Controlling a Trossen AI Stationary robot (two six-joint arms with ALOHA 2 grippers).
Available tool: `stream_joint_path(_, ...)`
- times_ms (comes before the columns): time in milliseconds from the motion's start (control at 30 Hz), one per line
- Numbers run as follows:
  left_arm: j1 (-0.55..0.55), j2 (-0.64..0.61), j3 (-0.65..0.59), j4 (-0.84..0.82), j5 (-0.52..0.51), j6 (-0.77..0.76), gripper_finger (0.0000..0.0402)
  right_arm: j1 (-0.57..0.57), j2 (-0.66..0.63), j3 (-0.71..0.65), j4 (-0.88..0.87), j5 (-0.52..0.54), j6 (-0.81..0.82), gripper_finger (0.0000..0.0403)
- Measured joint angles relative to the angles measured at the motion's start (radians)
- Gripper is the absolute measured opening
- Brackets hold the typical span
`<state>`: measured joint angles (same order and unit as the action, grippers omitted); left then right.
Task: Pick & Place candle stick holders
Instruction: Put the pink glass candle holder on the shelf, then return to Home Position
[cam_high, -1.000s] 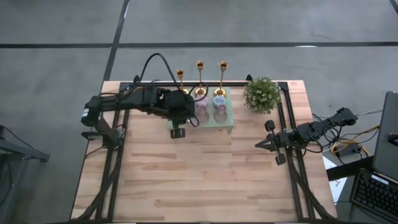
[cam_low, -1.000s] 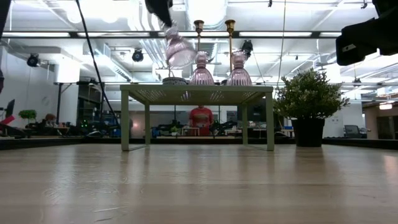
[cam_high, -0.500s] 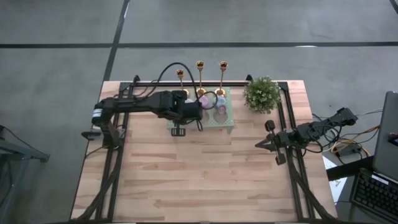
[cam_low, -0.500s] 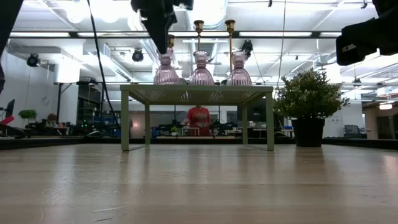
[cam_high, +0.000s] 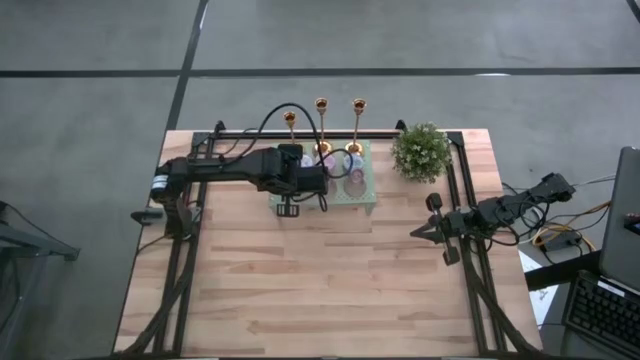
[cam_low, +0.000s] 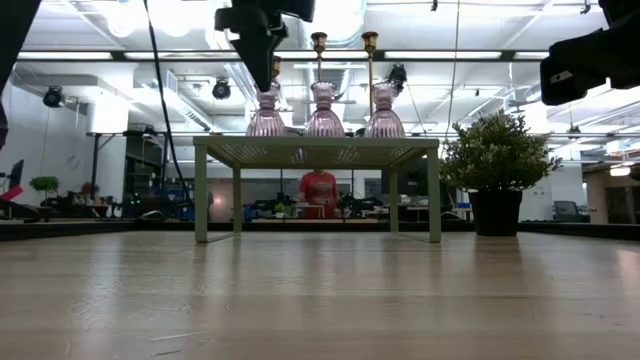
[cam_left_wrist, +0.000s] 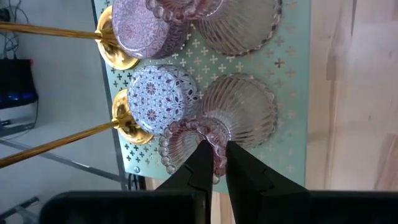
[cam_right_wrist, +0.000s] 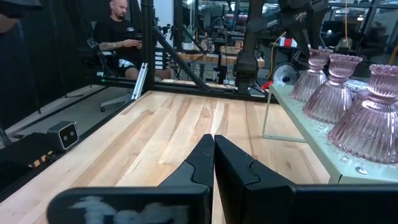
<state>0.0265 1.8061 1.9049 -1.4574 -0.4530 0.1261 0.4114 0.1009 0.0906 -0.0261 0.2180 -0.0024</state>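
Observation:
Three pink ribbed glass holders (cam_low: 323, 112) stand in a row on the pale green perforated stand (cam_low: 316, 148). My left gripper (cam_left_wrist: 216, 155) is above the leftmost one (cam_low: 265, 115), shut on it; it also shows in the high view (cam_high: 314, 179). Three gold candlesticks (cam_high: 322, 105) stand along the stand's far edge. Three small round patterned holders (cam_left_wrist: 165, 96) sit beside their bases. My right gripper (cam_right_wrist: 213, 142) is shut and empty at the table's right side (cam_high: 428, 231). My left gripper pinches the leftmost pink holder's beaded top rim (cam_left_wrist: 208, 132) between its two fingers, which look to stand one inside the cup and one outside. The fingers (cam_low: 262, 68) come from above, pointing down. The holder stands upright with its ribbed base (cam_left_wrist: 245, 112) on the stand.
A bushy green potted plant (cam_high: 420, 150) stands to the right of the stand at the table's far right. Bare wood tabletop (cam_high: 320, 280) lies between the stand and the near edge. People sit in the room beyond the table (cam_right_wrist: 124, 28).
My left gripper has carried the pink holder, which was lifted and tilted, toward the stand and down. The holder has turned upright and now stands on the stand's left end beside the other two. The gripper has stayed on its rim.

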Motion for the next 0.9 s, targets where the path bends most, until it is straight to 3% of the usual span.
stream_joint_path(233,0.000,0.000,0.000,0.002,0.004,-0.023,0.0050,0.000,0.000,0.000,0.000,0.000,0.001,0.0009)
stream_joint_path(733,0.000,-0.018,0.009,0.007,0.015,-0.095,0.0146,0.000,0.000,0.000,0.000,0.000,0.001,0.0008)
stream_joint_path(900,-0.002,-0.053,0.027,0.005,0.010,-0.104,0.0162,0.000,0.000,0.000,0.000,0.000,0.001,0.0008)
